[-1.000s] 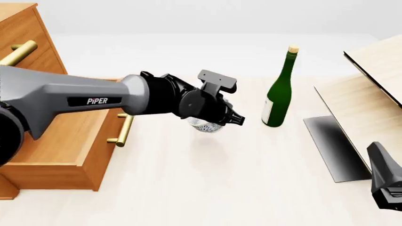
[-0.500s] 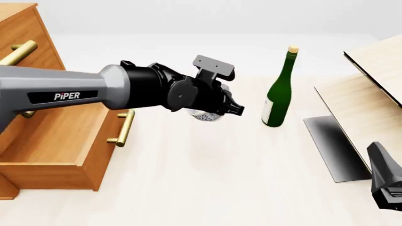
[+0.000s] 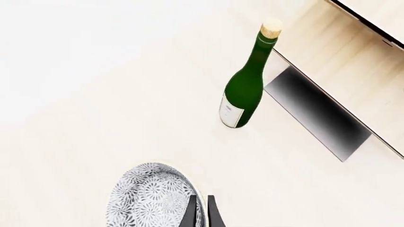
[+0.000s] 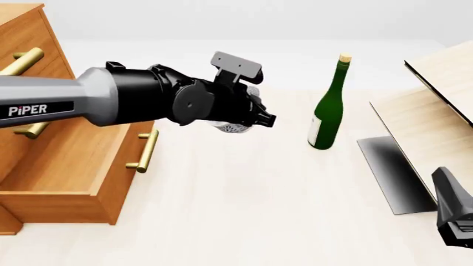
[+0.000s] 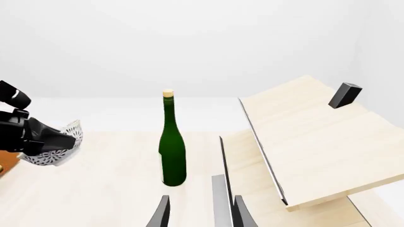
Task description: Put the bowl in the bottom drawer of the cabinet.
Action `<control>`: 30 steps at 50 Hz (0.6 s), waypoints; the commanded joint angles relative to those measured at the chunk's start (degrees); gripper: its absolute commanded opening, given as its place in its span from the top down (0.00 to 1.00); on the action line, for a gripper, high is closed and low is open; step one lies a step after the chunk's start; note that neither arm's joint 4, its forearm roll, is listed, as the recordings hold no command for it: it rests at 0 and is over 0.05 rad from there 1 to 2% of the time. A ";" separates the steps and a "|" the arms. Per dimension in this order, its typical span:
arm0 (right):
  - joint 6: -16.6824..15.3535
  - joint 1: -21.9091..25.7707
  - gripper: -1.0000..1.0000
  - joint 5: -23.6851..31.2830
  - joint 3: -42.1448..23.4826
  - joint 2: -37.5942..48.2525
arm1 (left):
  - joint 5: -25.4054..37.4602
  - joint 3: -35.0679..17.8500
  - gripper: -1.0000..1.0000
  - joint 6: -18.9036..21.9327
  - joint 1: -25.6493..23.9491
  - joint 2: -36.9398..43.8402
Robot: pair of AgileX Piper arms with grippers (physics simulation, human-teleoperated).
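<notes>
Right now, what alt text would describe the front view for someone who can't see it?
The left gripper holds the bowl above the table, beside the open bottom drawer. A green wine bottle stands upright to the right.

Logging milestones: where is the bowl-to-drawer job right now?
Done: the bottom drawer of the cabinet stands pulled open, and the left gripper is shut on the bowl's rim. In hand: the bowl hangs tilted above the table, between the drawer and the wine bottle. Left: carry it over the drawer, release. The right gripper sits open, idle.
</notes>
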 commanded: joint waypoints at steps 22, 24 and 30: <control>-0.02 0.01 0.00 0.00 0.00 0.00 | -2.92 5.48 1.00 -0.24 3.74 -8.44; 0.00 0.00 0.00 0.00 0.00 0.00 | -3.00 5.84 1.00 -0.29 4.10 -8.75; 0.01 -0.01 0.00 0.00 0.00 0.01 | -2.72 5.96 1.00 -0.60 4.96 -9.55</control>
